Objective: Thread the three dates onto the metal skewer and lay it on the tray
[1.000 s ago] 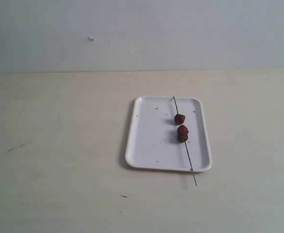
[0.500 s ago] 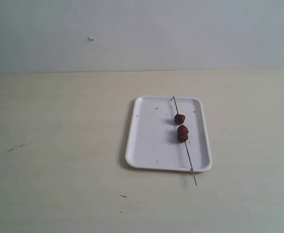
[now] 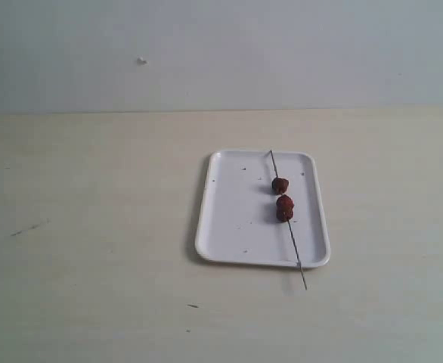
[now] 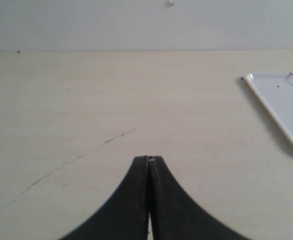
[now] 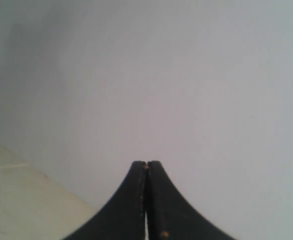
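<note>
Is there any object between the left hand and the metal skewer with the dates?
No. Only beige tabletop lies between the shut left hand and the white rectangular tray where the thin grey metal skewer rests.

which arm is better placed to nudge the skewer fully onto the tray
Probably left: the left gripper, shut, faces the table with the tray in view; the right gripper points at the wall.

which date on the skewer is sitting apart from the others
The date nearest the skewer's far end, toward the wall. A small gap separates it from the other two, which look pressed together.
</note>
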Robot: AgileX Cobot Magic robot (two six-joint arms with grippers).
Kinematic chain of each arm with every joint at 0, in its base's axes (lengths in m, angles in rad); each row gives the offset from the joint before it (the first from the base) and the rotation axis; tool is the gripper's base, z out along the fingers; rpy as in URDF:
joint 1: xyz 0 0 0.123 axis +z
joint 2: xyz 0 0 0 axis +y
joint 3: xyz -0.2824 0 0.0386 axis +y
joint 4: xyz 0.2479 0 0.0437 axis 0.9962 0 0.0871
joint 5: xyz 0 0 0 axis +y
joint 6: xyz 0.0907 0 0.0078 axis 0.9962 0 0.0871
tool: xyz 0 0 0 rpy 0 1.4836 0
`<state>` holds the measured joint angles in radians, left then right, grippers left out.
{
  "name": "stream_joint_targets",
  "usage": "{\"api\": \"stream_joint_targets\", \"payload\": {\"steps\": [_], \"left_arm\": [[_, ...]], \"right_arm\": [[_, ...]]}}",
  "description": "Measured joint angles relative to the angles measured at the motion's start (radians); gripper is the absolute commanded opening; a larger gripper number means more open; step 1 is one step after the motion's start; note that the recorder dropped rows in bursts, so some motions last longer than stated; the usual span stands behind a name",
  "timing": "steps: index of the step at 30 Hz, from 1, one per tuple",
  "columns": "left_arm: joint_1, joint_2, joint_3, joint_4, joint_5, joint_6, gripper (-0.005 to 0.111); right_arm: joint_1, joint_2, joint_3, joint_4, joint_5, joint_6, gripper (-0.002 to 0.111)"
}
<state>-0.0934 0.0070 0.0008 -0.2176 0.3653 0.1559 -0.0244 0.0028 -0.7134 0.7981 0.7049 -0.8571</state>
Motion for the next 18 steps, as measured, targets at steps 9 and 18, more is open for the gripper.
{"api": "stream_joint_targets", "payload": {"steps": [9, 18], "left_arm": [[0.000, 0.000, 0.000, 0.000, 0.000, -0.002, 0.000], [0.000, 0.000, 0.000, 0.000, 0.000, -0.002, 0.000]], "right_arm": [[-0.093, 0.000, 0.314, -0.819, -0.198, 0.941, 0.000], [-0.115, 0.001, 0.658, -1.012, -0.376, 1.137, 0.000]]}}
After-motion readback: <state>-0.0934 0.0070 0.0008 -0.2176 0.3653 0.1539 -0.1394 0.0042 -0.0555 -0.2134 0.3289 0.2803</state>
